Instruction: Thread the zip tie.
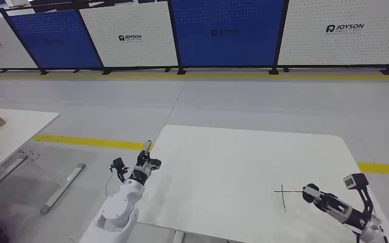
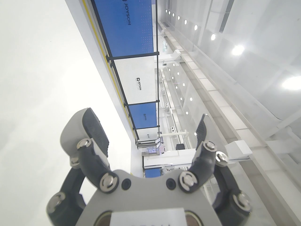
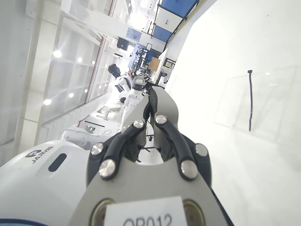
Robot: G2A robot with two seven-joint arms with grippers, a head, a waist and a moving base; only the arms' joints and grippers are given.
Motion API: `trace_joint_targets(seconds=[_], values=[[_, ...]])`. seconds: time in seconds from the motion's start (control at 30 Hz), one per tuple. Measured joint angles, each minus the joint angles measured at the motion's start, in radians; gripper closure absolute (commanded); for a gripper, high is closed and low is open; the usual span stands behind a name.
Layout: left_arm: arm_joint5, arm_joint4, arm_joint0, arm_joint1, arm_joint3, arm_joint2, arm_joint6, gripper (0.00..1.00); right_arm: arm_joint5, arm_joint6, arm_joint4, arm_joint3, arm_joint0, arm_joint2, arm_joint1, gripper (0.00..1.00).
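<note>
L gripper (image 2: 145, 121) fingers spread wide at table's (image 1: 243, 164) left edge; R gripper (image 3: 151, 92) fingers pinched tight, near black zip tie (image 3: 250, 99) lying flat on clear sheet (image 3: 272, 109).

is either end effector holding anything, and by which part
Left end effector: open, holding nothing. Right end effector: shut, holding nothing; the zip tie lies on the clear sheet.

Top view high above the table (image 1: 243, 176), facing down and forward, wrist views low, close, rolled sideways, all three sharing table and panel wall (image 1: 228, 30).
</note>
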Motion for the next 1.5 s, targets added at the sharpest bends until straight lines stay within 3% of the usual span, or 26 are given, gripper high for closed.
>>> trace_joint_targets(seconds=[0.1,0.2,0.3,0.37,0.5,0.6,0.9,0.97,1.07,1.2,1.33,1.5], values=[[-0.022,0.010,-0.004,-0.002,-0.010,-0.002,0.001,0.00,0.000,0.000,0.000,0.000,0.000,0.000,0.000,1.00],[-0.048,0.058,0.017,-0.002,-0.053,0.009,-0.012,0.00,0.000,0.000,0.000,0.000,0.000,0.000,0.000,1.00],[-0.013,0.119,0.038,0.003,-0.102,0.035,-0.102,0.00,0.000,0.000,0.000,0.000,0.000,0.000,0.000,1.00],[-0.005,0.206,0.048,0.006,-0.128,0.062,-0.155,0.00,0.000,0.000,0.000,0.000,0.000,0.000,0.000,1.00],[-0.002,0.344,0.043,0.006,-0.134,0.136,-0.184,0.00,0.000,0.000,0.000,0.000,0.000,0.000,0.000,1.00],[0.016,0.418,0.020,0.003,-0.115,0.177,-0.150,0.00,0.000,0.000,0.000,0.000,0.000,0.000,0.000,1.00],[0.006,0.395,0.019,0.002,-0.113,0.178,-0.166,0.00,0.000,-0.017,0.004,-0.007,-0.001,-0.003,-0.002,1.00],[0.005,0.320,0.013,0.003,-0.105,0.174,-0.230,0.00,0.000,-0.055,0.008,-0.021,0.001,-0.012,-0.009,1.00],[0.040,0.230,-0.021,0.008,-0.088,0.170,-0.384,0.00,0.000,-0.116,-0.016,-0.043,0.009,-0.047,-0.024,1.00],[0.069,0.217,-0.075,0.009,-0.069,0.221,-0.505,0.00,0.000,-0.193,-0.068,-0.066,0.014,-0.095,-0.046,1.00],[0.119,0.256,-0.120,0.003,-0.046,0.289,-0.476,0.00,0.000,-0.186,-0.082,-0.045,0.028,-0.130,-0.059,1.00],[0.120,0.258,-0.121,0.003,-0.046,0.291,-0.472,0.00,0.000,-0.186,-0.082,-0.045,0.028,-0.129,-0.059,1.00]])
